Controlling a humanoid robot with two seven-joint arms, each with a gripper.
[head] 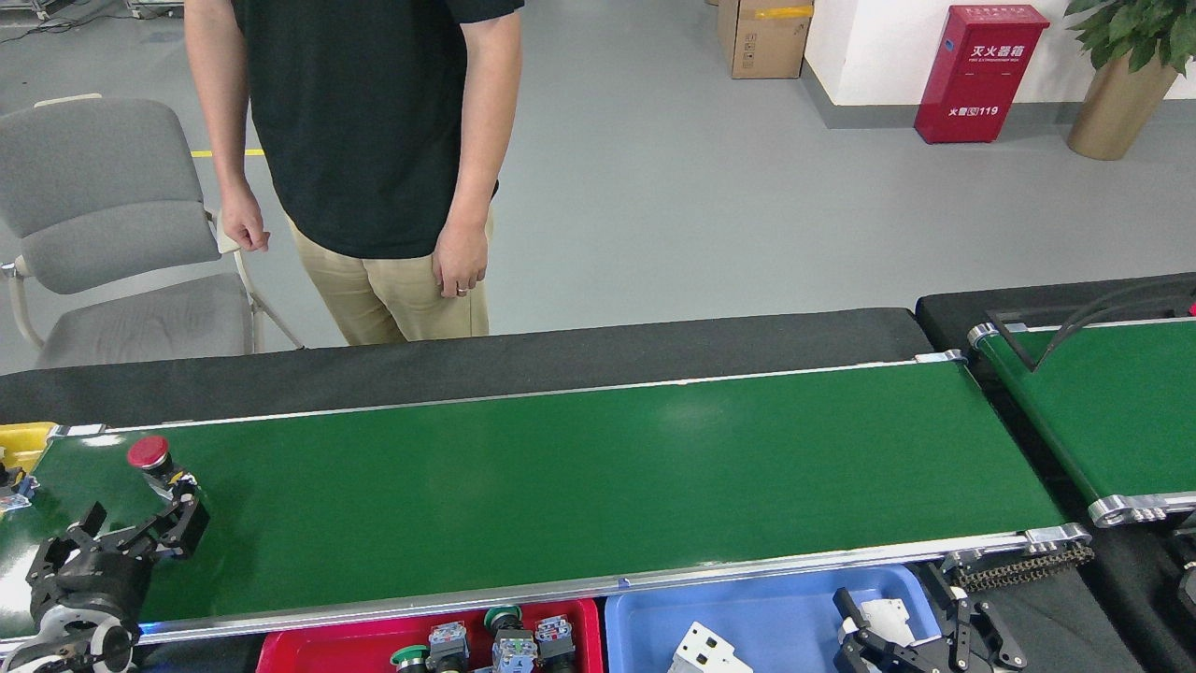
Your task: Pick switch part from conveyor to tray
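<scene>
Conveyor (579, 477): long glossy dark-green belt with silver edge rails, running left to right across the view.
Switch part (154, 460): red mushroom-head button on a small body, standing on the belt near its left end.
Left hand (140, 525): over the belt's left end, fingers spread open, holding nothing; the far finger tip lies just beside the switch part.
Right hand (920, 628): low at the bottom edge over the blue tray, fingers apart, nothing seen in its grip.
Red tray (374, 645): below the near rail, holding several switch parts.
Blue tray (775, 617): right of the red tray, with white parts inside.
Yellow tray (23, 439): at the belt's left end.
Second belt (1112, 411): narrower green belt, angled, at right.
Person (374, 159): standing behind the conveyor, black shirt, tan trousers.
Room: grey floor; grey chair (103, 234) at left; cardboard box (757, 37), red cabinet (972, 70) and potted plant (1121, 84) at the far wall.
</scene>
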